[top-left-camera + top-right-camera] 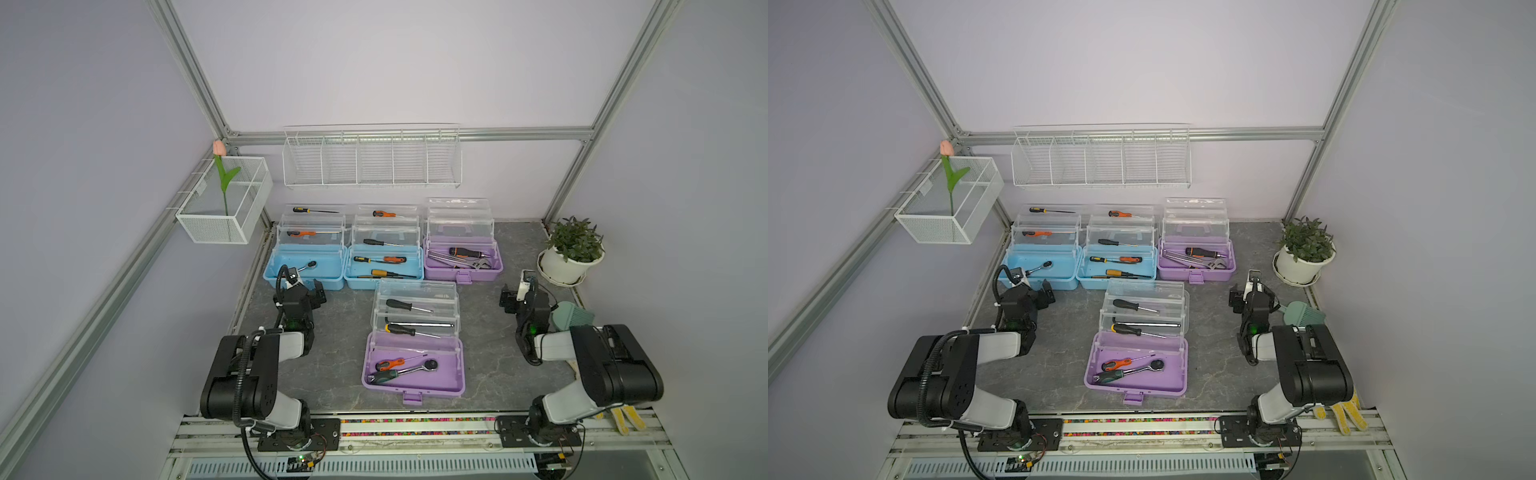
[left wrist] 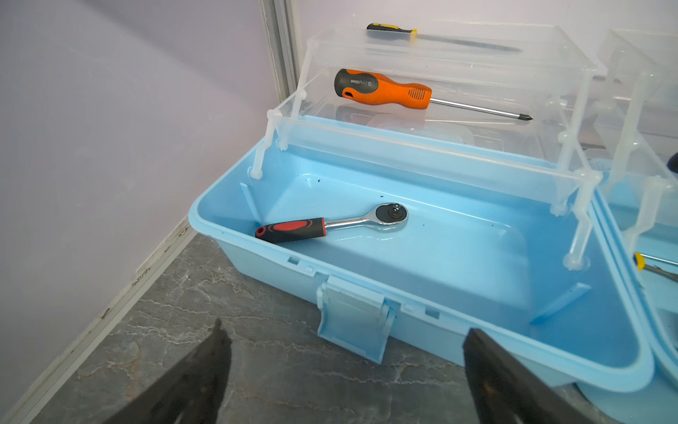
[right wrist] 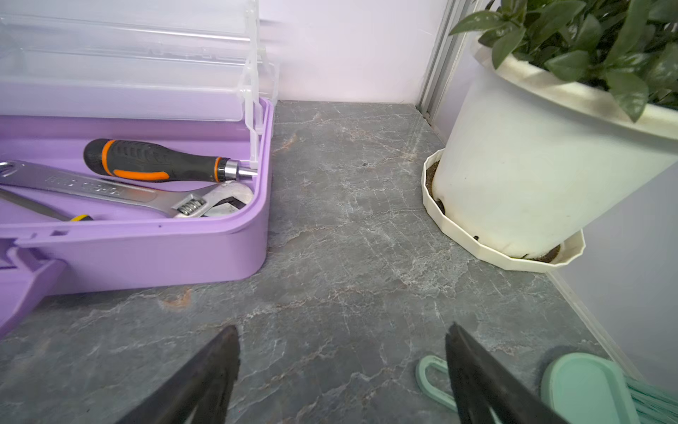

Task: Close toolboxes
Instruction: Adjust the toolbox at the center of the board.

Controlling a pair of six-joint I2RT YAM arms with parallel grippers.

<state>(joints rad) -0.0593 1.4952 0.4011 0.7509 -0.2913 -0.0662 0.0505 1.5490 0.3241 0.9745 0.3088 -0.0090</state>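
All four toolboxes stand open, trays raised and latches hanging, so none is closed yet: the left light-blue plastic toolbox point(image 1: 305, 272), the middle light-blue plastic toolbox point(image 1: 384, 270) and the rear purple plastic toolbox point(image 1: 463, 266) line the back wall, with the front purple plastic toolbox point(image 1: 413, 374) mid-table. The left gripper point(image 2: 346, 330), jaws apart and empty, faces the left box's latch; the right gripper point(image 3: 342, 328), likewise apart and empty, hovers beside the rear purple box. Print on the orange-handled screwdriver point(image 2: 381, 90) and embossing on the steel adjustable wrench point(image 3: 121, 191) cannot be read.
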